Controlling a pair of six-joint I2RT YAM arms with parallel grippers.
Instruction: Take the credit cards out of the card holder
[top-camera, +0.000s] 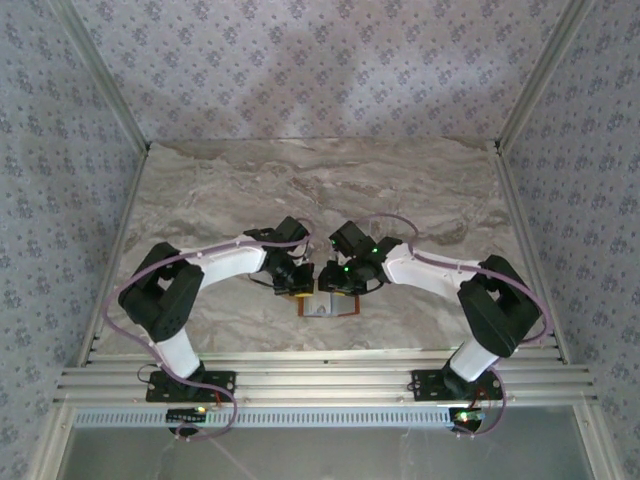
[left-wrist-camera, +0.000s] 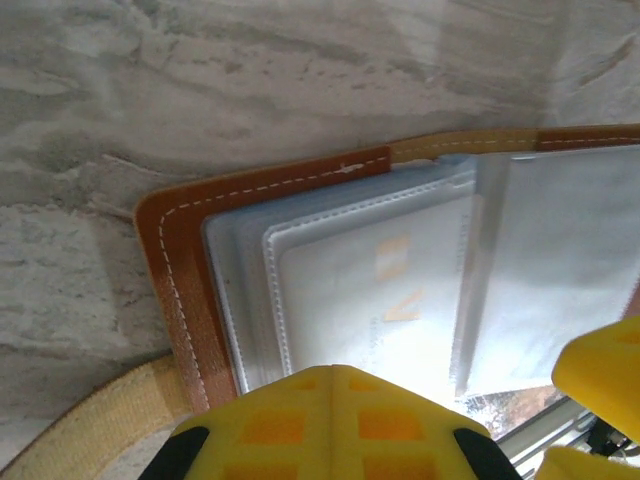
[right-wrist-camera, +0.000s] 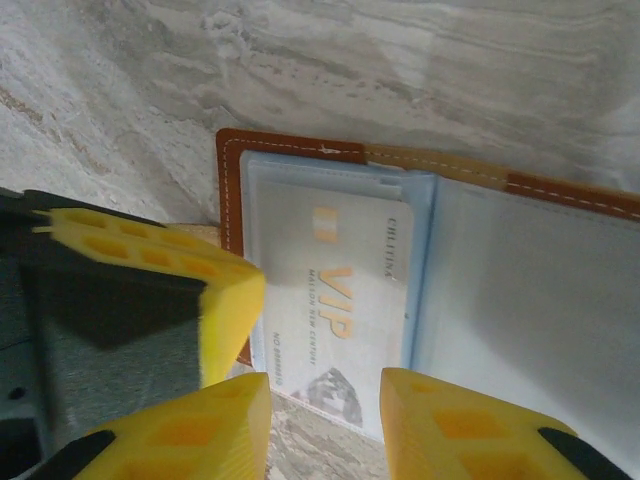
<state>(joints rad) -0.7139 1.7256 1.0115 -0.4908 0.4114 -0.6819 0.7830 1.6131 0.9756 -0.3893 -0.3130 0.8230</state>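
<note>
Right jaws, narrowly parted, straddle the credit card (right-wrist-camera: 340, 290) pointing lengthwise at them; left jaws closed.

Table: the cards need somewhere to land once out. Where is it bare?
Bare: the far table up to the back wall, and strips outside the left arm and right arm. Crowded: near centre, left gripper and right gripper over the open card holder.

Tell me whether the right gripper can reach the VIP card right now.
Probably yes. The right gripper stands open, fingers either side of the VIP card, which is still in the card holder; the shut left gripper sits beside it, not over it.
</note>
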